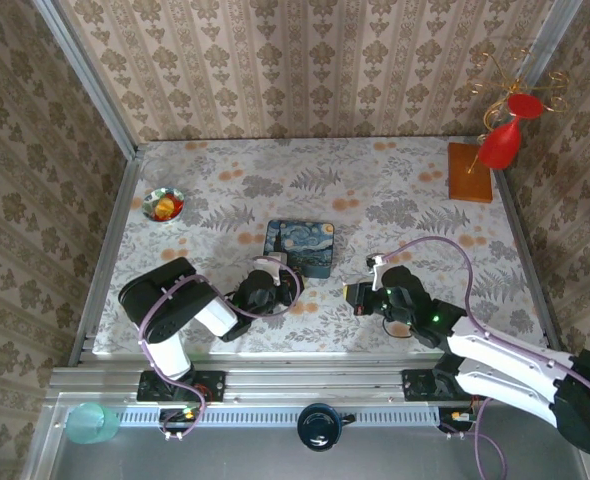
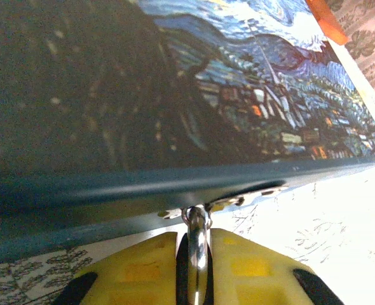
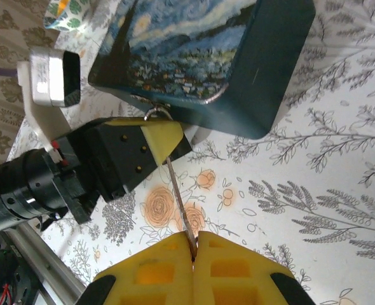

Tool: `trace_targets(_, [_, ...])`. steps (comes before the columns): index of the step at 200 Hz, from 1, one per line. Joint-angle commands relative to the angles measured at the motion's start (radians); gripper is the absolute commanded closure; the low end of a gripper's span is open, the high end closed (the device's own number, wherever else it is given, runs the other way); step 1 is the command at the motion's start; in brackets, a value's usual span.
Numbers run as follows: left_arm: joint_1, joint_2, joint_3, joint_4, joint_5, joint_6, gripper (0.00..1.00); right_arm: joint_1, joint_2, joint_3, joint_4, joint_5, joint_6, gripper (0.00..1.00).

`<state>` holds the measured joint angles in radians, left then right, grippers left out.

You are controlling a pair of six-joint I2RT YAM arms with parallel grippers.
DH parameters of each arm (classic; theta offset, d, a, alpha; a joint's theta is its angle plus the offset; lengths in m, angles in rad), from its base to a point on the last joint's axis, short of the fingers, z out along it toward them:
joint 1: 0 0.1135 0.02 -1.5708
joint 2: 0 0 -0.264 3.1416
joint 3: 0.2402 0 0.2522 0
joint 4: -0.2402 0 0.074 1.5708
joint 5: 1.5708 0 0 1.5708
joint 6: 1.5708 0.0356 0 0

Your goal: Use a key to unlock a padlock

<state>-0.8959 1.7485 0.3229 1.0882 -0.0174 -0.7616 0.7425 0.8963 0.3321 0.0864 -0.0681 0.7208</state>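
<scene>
Pinching the padlock (image 2: 200, 254) in my left gripper (image 2: 194, 240), I hold the key (image 3: 178, 197) clamped in my right gripper (image 3: 194, 246), blade still short of it; unlocking is left.

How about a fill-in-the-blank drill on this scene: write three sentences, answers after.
1. The left gripper clamps the ____, whose shackle pokes out toward the tin.
2. The right gripper is shut on the ____, metal blade sticking out.
3. The tin is coloured ____.
Missing: padlock; key; blue.
</scene>
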Motion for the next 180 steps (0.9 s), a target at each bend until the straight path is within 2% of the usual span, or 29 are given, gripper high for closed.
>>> trace_targets(1, [0.004, -0.041, 0.025, -0.057, 0.017, -0.081, 0.89, 0.009, 0.054, 0.033, 0.059, -0.032, 0.078, 1.00])
trace_targets(41, [0.007, -0.101, 0.056, -0.144, 0.064, -0.174, 0.90, 0.012, 0.150, 0.060, 0.085, -0.073, 0.135, 1.00])
trace_targets(88, [0.013, -0.107, 0.048, -0.078, 0.112, -0.333, 0.90, 0.012, 0.236, 0.059, 0.200, -0.195, 0.227, 1.00])
trace_targets(141, [0.027, -0.165, 0.068, -0.157, 0.150, -0.380, 0.90, -0.005, 0.268, 0.079, 0.222, -0.306, 0.271, 1.00])
trace_targets(180, [0.030, -0.171, 0.081, -0.119, 0.199, -0.422, 0.90, -0.046, 0.340, 0.053, 0.343, -0.401, 0.345, 1.00])
